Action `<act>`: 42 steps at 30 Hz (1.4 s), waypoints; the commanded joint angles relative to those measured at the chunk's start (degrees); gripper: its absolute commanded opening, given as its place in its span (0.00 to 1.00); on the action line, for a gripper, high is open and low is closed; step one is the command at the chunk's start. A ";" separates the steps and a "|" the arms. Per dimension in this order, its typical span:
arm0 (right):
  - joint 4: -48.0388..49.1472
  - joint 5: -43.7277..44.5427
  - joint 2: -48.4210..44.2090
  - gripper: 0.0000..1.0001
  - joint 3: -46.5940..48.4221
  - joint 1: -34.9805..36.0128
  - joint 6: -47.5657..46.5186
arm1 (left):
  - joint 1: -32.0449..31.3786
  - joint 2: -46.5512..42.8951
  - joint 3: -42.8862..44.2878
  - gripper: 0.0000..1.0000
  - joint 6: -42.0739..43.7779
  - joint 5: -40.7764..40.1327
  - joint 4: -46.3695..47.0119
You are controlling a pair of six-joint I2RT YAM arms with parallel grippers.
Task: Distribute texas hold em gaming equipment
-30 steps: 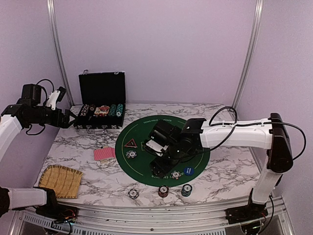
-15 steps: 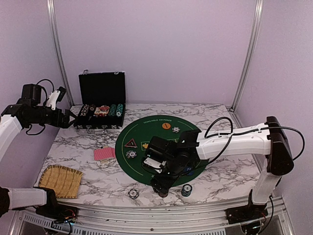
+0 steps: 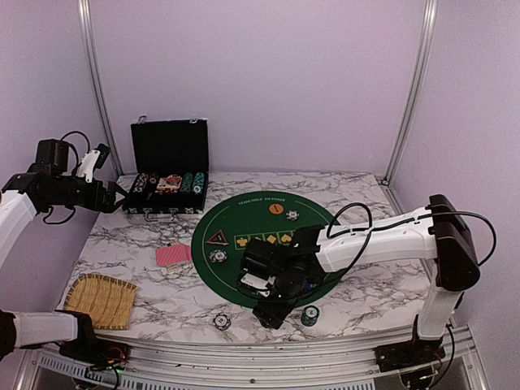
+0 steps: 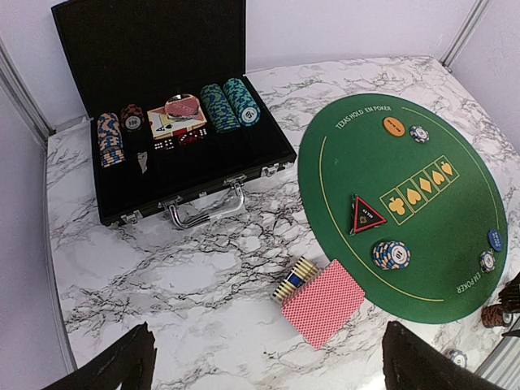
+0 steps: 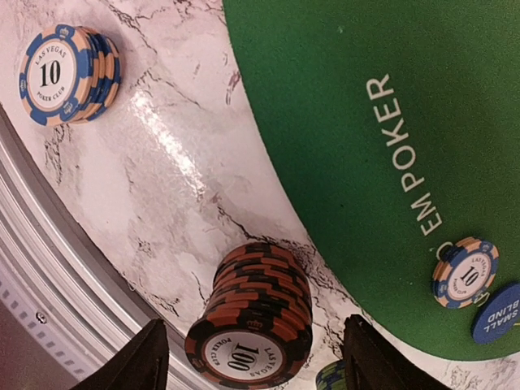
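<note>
Straddling the orange-and-black 100 chip stack (image 5: 258, 296), your right gripper (image 5: 260, 348) is released, one finger on either side with gaps showing. The stack sits on the marble table (image 5: 166, 158), just off the green felt's (image 5: 357, 122) six o'clock edge. Your left gripper (image 4: 268, 351) hangs spread wide, grasping nothing.

Right arm (image 3: 382, 236): white links, black joints, right of the green mat (image 3: 244, 214).
Right cable (image 3: 355, 205): black, thin, looped above the white link.
Left arm (image 3: 16, 213): white link, black wrist block, far left of the mat.
Right gripper fingers (image 5: 134, 361): black, flat, matte.
</note>
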 commanded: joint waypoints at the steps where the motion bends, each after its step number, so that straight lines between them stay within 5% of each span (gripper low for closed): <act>1: 1.09 0.33 1.10 0.69 0.23 0.33 -0.03 | 0.18 0.00 1.77 0.99 0.12 0.77 -1.25; 42: -2.48 2.68 0.12 0.23 7.05 0.34 0.25 | 0.18 -0.57 1.19 0.99 0.31 0.82 -1.18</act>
